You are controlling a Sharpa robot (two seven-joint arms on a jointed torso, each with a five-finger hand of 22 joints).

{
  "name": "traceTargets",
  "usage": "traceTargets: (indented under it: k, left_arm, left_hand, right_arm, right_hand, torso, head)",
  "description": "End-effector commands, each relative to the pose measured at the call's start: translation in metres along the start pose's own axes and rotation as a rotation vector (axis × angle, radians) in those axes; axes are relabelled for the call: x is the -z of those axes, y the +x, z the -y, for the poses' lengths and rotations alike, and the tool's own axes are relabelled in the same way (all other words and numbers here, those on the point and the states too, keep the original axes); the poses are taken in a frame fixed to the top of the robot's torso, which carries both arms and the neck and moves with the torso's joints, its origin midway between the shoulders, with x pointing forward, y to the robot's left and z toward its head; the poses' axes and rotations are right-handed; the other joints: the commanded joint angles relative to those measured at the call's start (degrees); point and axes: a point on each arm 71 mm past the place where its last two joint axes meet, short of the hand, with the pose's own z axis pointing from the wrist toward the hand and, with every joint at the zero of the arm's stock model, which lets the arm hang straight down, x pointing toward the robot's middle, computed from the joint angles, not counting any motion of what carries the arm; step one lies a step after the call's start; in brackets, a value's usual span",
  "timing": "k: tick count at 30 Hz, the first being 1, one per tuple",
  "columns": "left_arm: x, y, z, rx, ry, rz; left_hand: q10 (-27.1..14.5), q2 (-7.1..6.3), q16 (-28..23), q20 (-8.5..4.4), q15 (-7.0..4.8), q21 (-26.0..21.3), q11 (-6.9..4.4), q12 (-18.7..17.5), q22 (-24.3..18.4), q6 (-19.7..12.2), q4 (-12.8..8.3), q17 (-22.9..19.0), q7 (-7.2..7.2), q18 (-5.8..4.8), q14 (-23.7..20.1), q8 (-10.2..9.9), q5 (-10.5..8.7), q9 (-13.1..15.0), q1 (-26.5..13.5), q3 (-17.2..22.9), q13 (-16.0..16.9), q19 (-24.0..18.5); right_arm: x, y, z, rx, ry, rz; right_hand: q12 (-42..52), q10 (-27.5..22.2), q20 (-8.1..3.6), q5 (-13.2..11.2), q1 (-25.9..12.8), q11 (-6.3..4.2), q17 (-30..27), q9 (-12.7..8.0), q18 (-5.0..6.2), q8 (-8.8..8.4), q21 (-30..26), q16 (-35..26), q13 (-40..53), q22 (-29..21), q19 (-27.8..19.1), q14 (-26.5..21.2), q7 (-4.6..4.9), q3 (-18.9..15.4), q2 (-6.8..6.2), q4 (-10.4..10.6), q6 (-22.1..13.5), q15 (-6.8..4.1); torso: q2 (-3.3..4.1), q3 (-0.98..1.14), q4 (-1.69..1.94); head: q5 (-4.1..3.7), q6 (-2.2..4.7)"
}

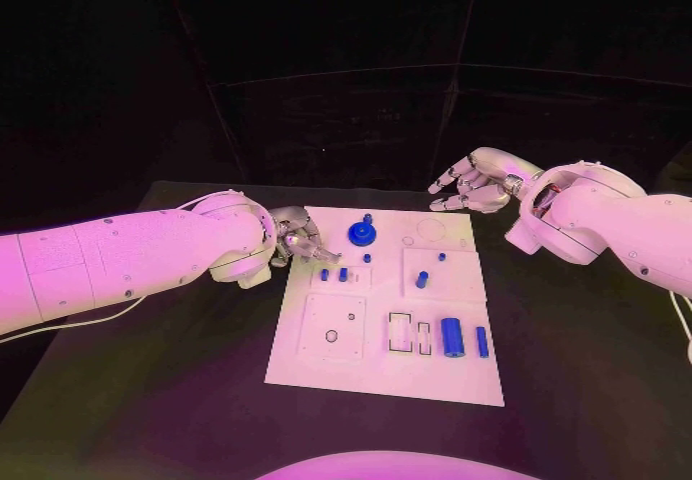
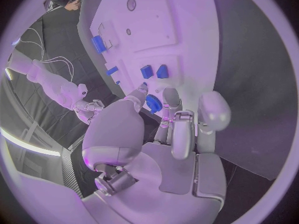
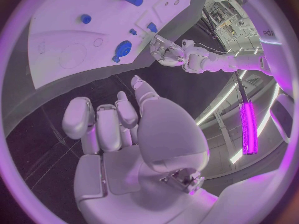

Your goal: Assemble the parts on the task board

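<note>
White rectangular task board (image 1: 378, 375) lies flat in the middle of the black table (image 1: 577, 360), carrying small blue plastic parts: a round blue disc with a knob (image 1: 362, 235) near its far edge, and a large blue cylinder (image 1: 451, 337) lying toward its near right. Left hand (image 1: 299, 240) moves above the board's left edge beside the disc, fingers curled; whether it pinches anything I cannot tell. Right hand (image 1: 473, 181) hovers beyond the far right corner, fingers loosely apart, holding nothing

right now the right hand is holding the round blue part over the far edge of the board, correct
No. The right hand does hover at the task board's far edge, but it holds nothing. The head view shows the round blue part lying on the board.
</note>
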Motion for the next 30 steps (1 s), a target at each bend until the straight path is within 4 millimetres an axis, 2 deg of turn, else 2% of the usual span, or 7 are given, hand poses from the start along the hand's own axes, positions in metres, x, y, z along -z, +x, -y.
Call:
traceTargets:
  k: [1, 2, 3, 8, 14, 27, 30]
  left_arm:
    - [-0.002, -0.005, 0.019, 0.066, 0.195, 0.07]
    - [-0.003, -0.005, 0.024, 0.059, 0.233, 0.082]
    - [-0.004, -0.006, 0.03, 0.035, 0.286, 0.099]
    - [-0.008, -0.003, 0.047, -0.094, 0.422, 0.16]
    - [-0.013, 0.0, 0.06, -0.235, 0.501, 0.211]
    - [-0.029, 0.014, 0.08, -0.448, 0.515, 0.208]
    - [-0.033, 0.017, 0.081, -0.479, 0.505, 0.193]
  left_hand:
    - [-7.52, 0.67, -15.82, 1.73, 2.19, -18.02, 2.55, -5.49, -17.81, -3.25, -2.43, -6.95, 2.45, 3.0, -6.67, -3.08, 0.32, -2.29, 5.57, 0.59, -3.5, -10.6]
    - [-10.58, 0.75, -24.32, 2.68, 3.22, -20.96, 3.49, -8.12, -19.54, -4.15, -3.92, -14.49, 3.7, 2.84, -12.46, -4.7, 0.15, -3.66, 8.61, 1.29, -5.21, -12.45]
    - [-11.9, 0.68, -27.54, 3.08, 3.59, -22.2, 3.86, -9.48, -20.33, -4.67, -5.2, -17.33, 3.89, 2.85, -14.6, -5.64, 0.2, -4.44, 10.89, 2.06, -6.17, -13.02]
    - [-13.01, 0.03, -31.46, 4.0, 4.02, -25.29, 4.56, -15.15, -22.7, -3.73, -8.92, -21.34, 4.28, 3.58, -16.21, -9.6, 0.08, -8.31, 17.1, 5.63, -11.45, -12.46]
    - [-10.02, -1.9, -31.89, 4.0, 4.05, -27.34, 4.63, -20.01, -24.5, 1.45, -10.52, -23.46, 4.3, 3.73, -15.24, -14.35, 0.15, -13.96, 18.05, 9.39, -18.24, -10.34]
    - [-9.73, -3.51, -17.07, 3.58, 3.55, -24.94, 4.23, -22.91, -23.43, 5.51, -10.36, -11.73, 3.39, 3.67, -5.56, -17.49, 0.07, -17.91, 16.7, 10.08, -23.0, -4.78]
    - [-8.94, -3.61, -13.03, 3.35, 3.32, -19.88, 4.01, -23.63, -18.53, 6.75, -10.24, -8.17, 3.13, 2.9, -3.15, -18.14, 0.06, -18.7, 16.57, 10.4, -24.23, -1.88]
  right_arm:
    - [-0.001, -0.001, -0.002, 0.002, -0.009, 0.002]
    - [-0.001, -0.001, -0.002, 0.002, -0.009, 0.003]
    - [-0.001, -0.001, -0.002, 0.002, -0.01, 0.003]
    - [-0.001, -0.001, -0.003, 0.002, -0.012, 0.005]
    - [-0.001, 0.0, -0.004, 0.002, -0.015, 0.005]
    - [-0.003, 0.001, -0.006, 0.001, -0.022, 0.003]
    - [-0.003, 0.001, -0.006, 0.001, -0.022, 0.002]
  right_hand:
    - [-0.22, -0.46, 0.16, -0.27, -0.2, 0.02, -0.06, -0.07, 0.69, 0.39, -0.21, -0.3, -0.07, -0.07, -0.43, 1.09, -0.02, -0.38, 0.22, -0.03, -0.2, -0.41]
    - [-0.22, -0.46, 0.16, -0.27, -0.2, 0.02, -0.06, -0.07, 0.69, 0.39, -0.21, -0.3, -0.07, -0.07, -0.43, 1.09, -0.02, -0.38, 0.22, -0.03, -0.2, -0.41]
    - [-0.22, -0.46, 0.16, -0.27, -0.2, 0.02, -0.06, -0.07, 0.69, 0.39, -0.21, -0.3, -0.07, -0.07, -0.43, 1.09, -0.02, -0.38, 0.22, -0.03, -0.2, -0.41]
    - [-0.23, -0.45, 0.16, -0.26, -0.24, 0.02, -0.1, -0.08, 0.7, 0.39, -0.27, -0.36, -0.08, -0.14, -0.46, 1.09, -0.02, -0.45, 0.22, 0.03, -0.25, -0.41]
    - [-0.23, -0.45, 0.16, -0.26, -0.24, 0.02, -0.1, -0.08, 0.7, 0.39, -0.27, -0.36, -0.08, -0.14, -0.46, 1.09, -0.02, -0.45, 0.22, 0.03, -0.25, -0.41]
    - [-0.22, -0.45, 0.16, -0.22, -0.19, 0.02, -0.04, -0.08, 0.7, 0.4, -0.28, -0.34, -0.07, -0.16, -0.46, 1.11, -0.02, -0.44, 0.24, 0.02, -0.26, -0.41]
    - [-0.22, -0.45, 0.16, -0.22, -0.19, 0.02, -0.04, -0.08, 0.7, 0.4, -0.28, -0.34, -0.07, -0.16, -0.46, 1.11, -0.02, -0.44, 0.24, 0.02, -0.26, -0.41]
  torso:
    - [0.0, 0.03, -0.03]
    - [0.01, 0.01, -0.05]
    - [0.03, 0.01, -0.12]
    - [0.06, -0.01, -0.16]
    - [0.06, 0.0, -0.1]
    - [0.05, -0.02, -0.14]
    - [0.07, -0.04, -0.08]
  head:
    - [-0.11, 0.21]
    - [-0.16, 0.27]
    - [-0.28, 0.46]
    - [-0.67, 0.68]
    - [-0.96, 0.95]
    - [-1.22, 1.14]
    - [-1.32, 1.15]
